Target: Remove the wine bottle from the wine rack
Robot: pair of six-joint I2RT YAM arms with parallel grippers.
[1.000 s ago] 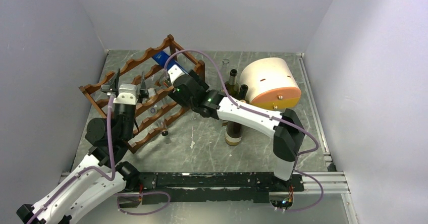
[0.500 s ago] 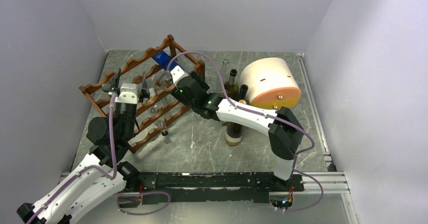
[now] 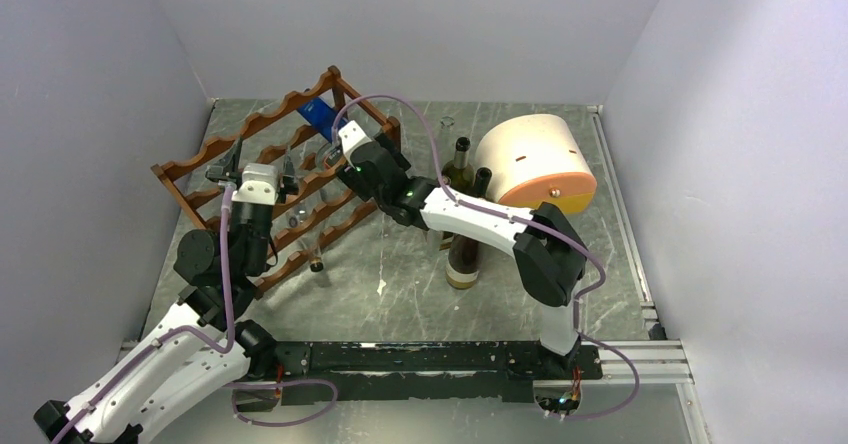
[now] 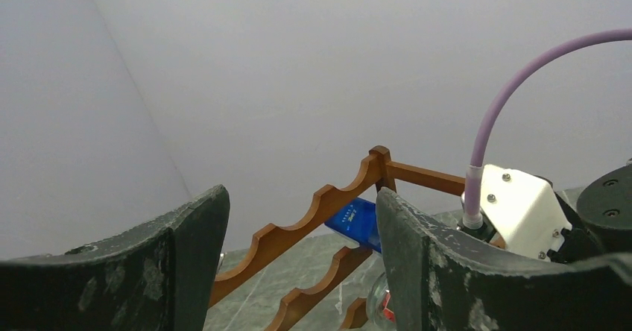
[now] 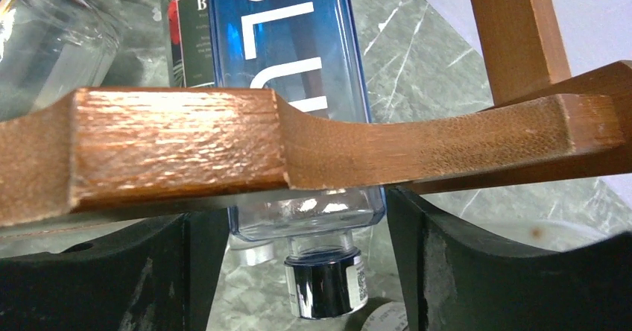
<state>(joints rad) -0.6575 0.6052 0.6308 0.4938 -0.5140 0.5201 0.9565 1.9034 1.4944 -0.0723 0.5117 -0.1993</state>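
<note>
On the marble table, the reddish-brown wine rack stands at the far left. A cream-and-orange drum-shaped box sits well apart on the right, with a few dark bottles upright beside it. The blue bottle lies in a scallop of the tier below the rack's top rail, neck towards the right arm, so nothing is lifted out yet. The right gripper is spread wide with one finger on each side of the bottle's neck, just below a rail, touching nothing that I can see. The left gripper hangs wide and empty by the rack's near side. By my reading the reach is done; closing on the neck near the dark cap and drawing the bottle out remain.
</note>
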